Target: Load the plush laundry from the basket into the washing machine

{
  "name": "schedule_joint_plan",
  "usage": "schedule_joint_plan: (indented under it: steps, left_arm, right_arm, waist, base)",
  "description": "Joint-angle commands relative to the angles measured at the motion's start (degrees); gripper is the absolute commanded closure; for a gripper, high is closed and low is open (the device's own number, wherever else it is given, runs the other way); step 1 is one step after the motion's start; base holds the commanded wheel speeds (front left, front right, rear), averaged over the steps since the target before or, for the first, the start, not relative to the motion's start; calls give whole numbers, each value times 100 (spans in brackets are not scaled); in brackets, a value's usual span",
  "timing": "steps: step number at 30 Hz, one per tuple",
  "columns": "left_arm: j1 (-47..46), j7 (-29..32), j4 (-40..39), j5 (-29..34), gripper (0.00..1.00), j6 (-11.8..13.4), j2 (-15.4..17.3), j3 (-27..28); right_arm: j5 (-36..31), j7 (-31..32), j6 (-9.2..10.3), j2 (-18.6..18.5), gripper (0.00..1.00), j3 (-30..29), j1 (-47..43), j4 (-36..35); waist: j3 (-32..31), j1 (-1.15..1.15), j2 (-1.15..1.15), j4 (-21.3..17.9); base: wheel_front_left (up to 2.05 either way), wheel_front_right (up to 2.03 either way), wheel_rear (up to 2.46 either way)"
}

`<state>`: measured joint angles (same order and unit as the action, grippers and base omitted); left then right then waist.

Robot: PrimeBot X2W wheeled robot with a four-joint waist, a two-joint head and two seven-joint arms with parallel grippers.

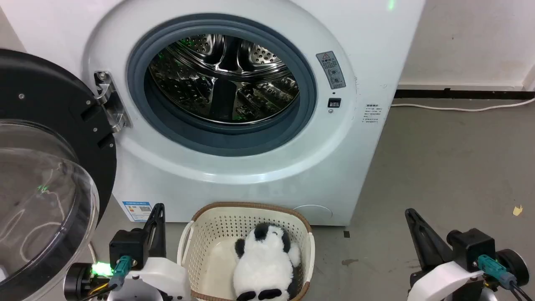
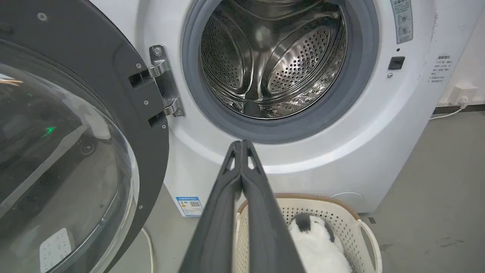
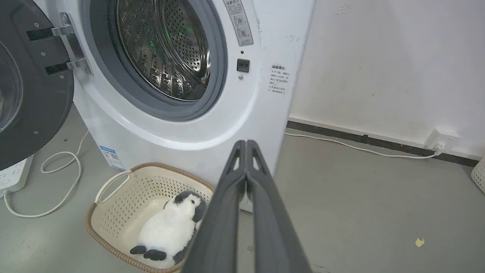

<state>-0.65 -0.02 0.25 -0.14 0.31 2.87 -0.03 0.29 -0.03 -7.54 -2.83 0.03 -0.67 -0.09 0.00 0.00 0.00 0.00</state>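
1. Head view: the washing machine stands straight ahead on the grey floor. Its door is swung wide open to the left on its hinge.
2. Inside the grey gasket, the shiny perforated drum is open to view.
3. The basket sits on the floor just in front of the washing machine, below the round opening.
4. The panda toy lies inside the basket, toward its right side. Its head points at the washing machine and its black feet point back toward the robot.
5. The left gripper is just to the left of the basket and apart from the panda toy. In the left wrist view its two dark fingers are pressed together along their length, with the tips meeting in front of the lower gasket.
6. The right gripper is well apart from the basket, over the floor to the right. In the right wrist view its fingers are likewise pressed together, and the basket and panda toy lie to their lower left.
7. A white cable runs along the floor by the wall, to the right of the washing machine.
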Motion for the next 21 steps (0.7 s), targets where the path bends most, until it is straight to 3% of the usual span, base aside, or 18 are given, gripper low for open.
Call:
schedule_joint_plan:
  steps: [1,21]
  left_arm:
    - [65,2,-25,14,100,-31,0,3]
    - [65,2,-25,14,100,-31,0,3]
  right_arm:
    - [-29,3,5,-5,100,-3,67,9]
    - [-29,3,5,-5,100,-3,67,9]
  waist:
    - [0,0,0,0]
    - [0,0,0,0]
  base:
    - [0,0,0]
    - [0,0,0]
